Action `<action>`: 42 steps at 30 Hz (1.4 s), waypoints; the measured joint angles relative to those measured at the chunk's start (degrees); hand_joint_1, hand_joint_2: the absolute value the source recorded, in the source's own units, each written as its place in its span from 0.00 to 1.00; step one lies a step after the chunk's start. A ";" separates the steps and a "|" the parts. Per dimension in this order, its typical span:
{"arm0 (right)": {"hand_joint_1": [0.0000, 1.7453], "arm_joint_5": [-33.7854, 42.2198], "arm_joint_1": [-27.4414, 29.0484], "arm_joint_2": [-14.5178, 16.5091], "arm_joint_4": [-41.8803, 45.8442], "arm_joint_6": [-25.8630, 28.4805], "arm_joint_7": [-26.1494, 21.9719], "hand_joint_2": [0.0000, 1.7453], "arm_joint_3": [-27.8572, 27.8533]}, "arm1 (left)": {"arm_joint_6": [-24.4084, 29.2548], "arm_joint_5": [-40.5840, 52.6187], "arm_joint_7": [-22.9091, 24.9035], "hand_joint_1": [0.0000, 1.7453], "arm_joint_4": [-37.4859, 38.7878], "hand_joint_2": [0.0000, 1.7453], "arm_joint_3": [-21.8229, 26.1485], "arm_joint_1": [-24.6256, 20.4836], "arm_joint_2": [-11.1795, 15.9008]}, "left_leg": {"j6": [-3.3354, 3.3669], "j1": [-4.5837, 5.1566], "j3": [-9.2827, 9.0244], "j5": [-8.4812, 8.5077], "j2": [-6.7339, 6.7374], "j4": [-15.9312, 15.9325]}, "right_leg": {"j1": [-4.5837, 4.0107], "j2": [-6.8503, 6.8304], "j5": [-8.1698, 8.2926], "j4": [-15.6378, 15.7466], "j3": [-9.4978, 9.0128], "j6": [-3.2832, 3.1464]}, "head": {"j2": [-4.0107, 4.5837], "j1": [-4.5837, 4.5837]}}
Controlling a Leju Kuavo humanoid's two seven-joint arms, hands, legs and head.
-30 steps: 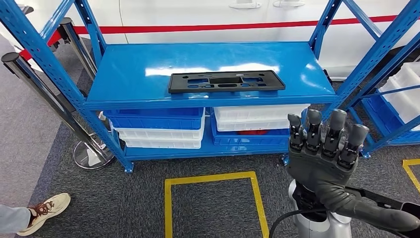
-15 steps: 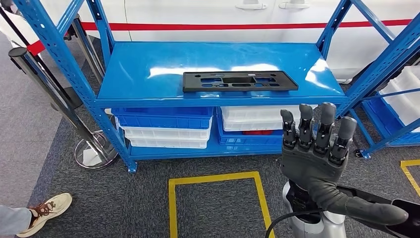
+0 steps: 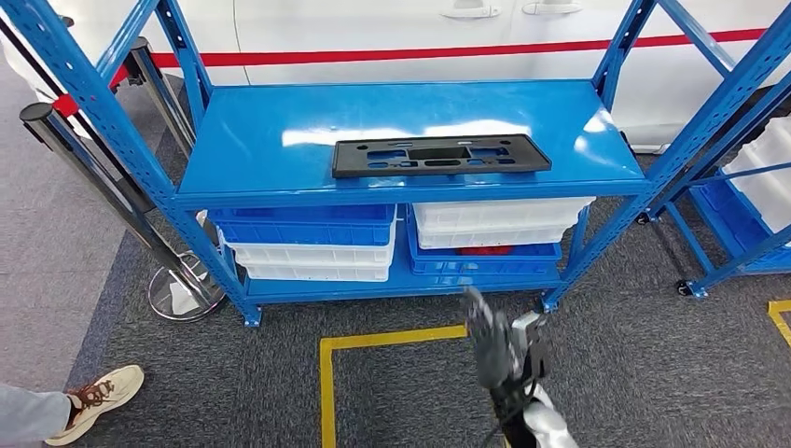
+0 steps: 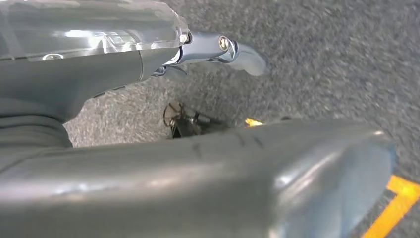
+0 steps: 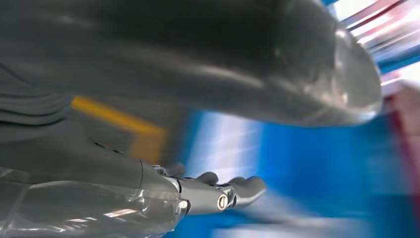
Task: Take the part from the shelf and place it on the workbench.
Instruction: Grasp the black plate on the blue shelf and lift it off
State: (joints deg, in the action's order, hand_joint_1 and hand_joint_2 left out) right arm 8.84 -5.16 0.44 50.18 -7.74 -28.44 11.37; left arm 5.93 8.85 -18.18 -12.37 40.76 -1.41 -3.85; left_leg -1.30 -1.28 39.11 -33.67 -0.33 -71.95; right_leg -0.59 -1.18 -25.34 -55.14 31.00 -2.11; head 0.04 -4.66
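The part (image 3: 438, 156) is a flat black plastic plate with cut-outs. It lies on the top board of the blue shelf (image 3: 280, 140), near the front edge and right of the middle. My right hand (image 3: 499, 350) is low in the head view, edge-on and blurred, well in front of the shelf and below the part. In the right wrist view its fingers (image 5: 218, 193) stretch out with nothing in them, against a blurred blue background. My left hand (image 4: 198, 168) hangs over grey carpet, fingers (image 4: 233, 49) straight, holding nothing.
Blue and white bins (image 3: 308, 245) fill the lower shelf. Two metal barrier posts (image 3: 103, 177) stand at the left, with a round base (image 3: 185, 291). A person's shoe (image 3: 93, 399) is at the bottom left. A yellow floor outline (image 3: 392, 341) lies ahead, and a second blue rack (image 3: 746, 187) stands right.
My right hand has dropped from a raised, spread, back-facing pose to a low edge-on one and shifted left. The view has shifted a little; the part has not moved on the shelf.
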 joint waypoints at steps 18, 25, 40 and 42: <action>0.00 -4.79 3.77 -2.32 -38.77 13.48 29.38 0.00 0.56 | -0.71 3.74 0.70 0.00 0.00 0.00 1.12 -0.28 0.35 | 2.89 -0.03 -6.19 6.33 0.58 12.59 | 1.79 0.90 -6.84 -14.92 5.95 4.53 | 0.00 0.44; 0.00 -2.77 3.49 -1.63 -37.23 3.64 -2.49 0.00 0.89 | -1.07 4.92 0.82 0.00 0.00 0.00 1.42 -0.67 0.34 | 0.54 0.04 -6.24 6.38 0.66 12.70 | 1.19 1.10 -2.37 -2.75 0.36 2.82 | 0.00 0.39; 0.00 -4.90 2.93 4.64 45.25 -21.06 -12.07 0.00 -3.16 | -3.15 7.33 0.97 0.00 0.00 0.00 1.71 -0.80 1.25 | 1.86 0.40 -6.06 5.68 0.33 11.33 | 0.09 1.19 -3.16 -4.97 1.33 2.26 | 0.00 0.40; 0.00 -5.34 1.38 4.53 54.47 -20.44 -12.08 0.00 -3.04 | -2.91 7.30 1.15 0.00 0.00 0.00 2.01 -0.69 1.18 | 2.38 0.20 -5.98 5.90 0.39 11.57 | 0.29 1.17 -5.02 -7.54 2.48 2.96 | 0.00 0.46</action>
State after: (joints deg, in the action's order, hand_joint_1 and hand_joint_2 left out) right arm 3.50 -3.78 4.97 104.65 -28.18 -40.53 8.33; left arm 3.02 16.15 -17.04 -12.37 42.77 -2.10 -2.67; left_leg 1.08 -1.08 33.13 -27.77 0.06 -60.38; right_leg -0.29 -0.01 -30.35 -62.68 33.48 0.86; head 0.04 -4.20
